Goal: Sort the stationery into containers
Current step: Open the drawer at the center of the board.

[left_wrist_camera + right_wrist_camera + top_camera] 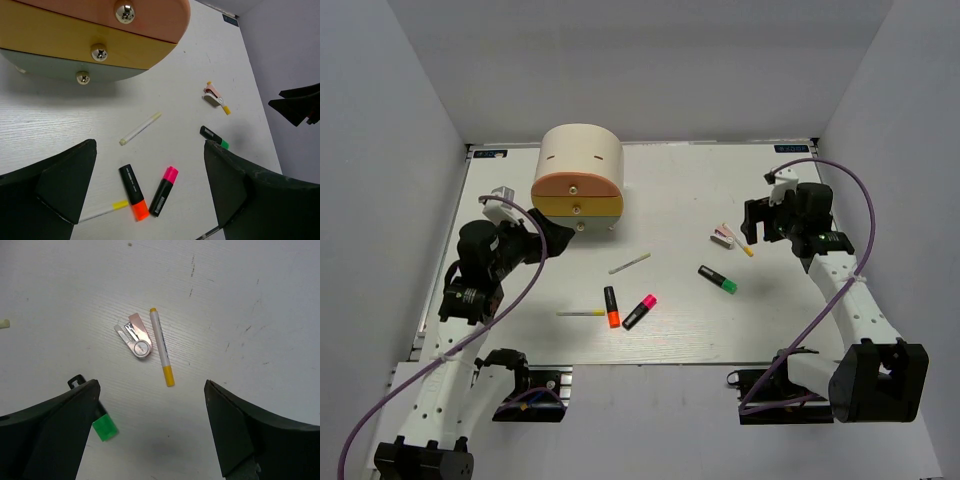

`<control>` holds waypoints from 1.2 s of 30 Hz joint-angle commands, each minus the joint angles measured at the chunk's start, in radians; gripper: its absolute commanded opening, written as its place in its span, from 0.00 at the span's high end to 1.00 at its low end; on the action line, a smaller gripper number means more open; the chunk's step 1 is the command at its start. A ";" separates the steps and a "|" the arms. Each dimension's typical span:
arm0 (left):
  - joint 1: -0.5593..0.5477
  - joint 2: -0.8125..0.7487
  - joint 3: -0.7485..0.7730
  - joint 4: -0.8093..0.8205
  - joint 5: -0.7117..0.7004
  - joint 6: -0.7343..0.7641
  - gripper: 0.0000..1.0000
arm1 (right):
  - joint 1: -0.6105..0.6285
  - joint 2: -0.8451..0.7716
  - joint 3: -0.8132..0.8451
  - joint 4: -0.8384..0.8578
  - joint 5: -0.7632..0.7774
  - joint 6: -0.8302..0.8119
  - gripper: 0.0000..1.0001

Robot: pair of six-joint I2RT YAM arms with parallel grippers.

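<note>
Upper centre of the overhead view, orange drawer sits over yellow drawer; highlighters lie lower centre. Left wrist: left gripper released, orange-capped marker at bottom. Right wrist: right gripper released, pen at centre

Orange drawer, yellow drawer, green-capped marker, pink-capped marker

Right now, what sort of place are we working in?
Probably a robot test cell: a white table boxed in by plain grey walls, holding a cream drawer cabinet and scattered markers.
</note>
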 commanded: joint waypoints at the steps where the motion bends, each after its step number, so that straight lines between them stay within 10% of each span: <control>1: -0.003 0.004 -0.004 0.023 0.030 -0.006 0.03 | -0.001 -0.018 -0.001 0.022 -0.046 -0.008 0.10; 10: -0.003 0.064 0.014 0.053 0.039 0.004 0.14 | -0.001 -0.016 0.017 -0.084 -0.143 -0.175 0.10; 17: -0.012 0.098 0.023 0.071 0.048 0.023 0.60 | -0.001 -0.007 0.083 -0.168 -0.073 -0.269 0.10; 21: -0.012 0.144 -0.006 0.114 0.059 0.002 0.35 | 0.001 -0.007 0.071 -0.223 -0.050 -0.323 0.10; 33: 0.008 0.279 -0.133 0.460 -0.057 -0.277 0.29 | -0.004 0.039 0.051 -0.283 -0.141 -0.346 0.10; 35: 0.008 0.340 -0.092 0.473 -0.068 -0.277 0.29 | -0.002 0.042 0.053 -0.286 -0.220 -0.344 0.41; 36: 0.008 0.359 -0.083 0.482 -0.079 -0.277 0.29 | -0.002 0.045 0.053 -0.280 -0.224 -0.335 0.89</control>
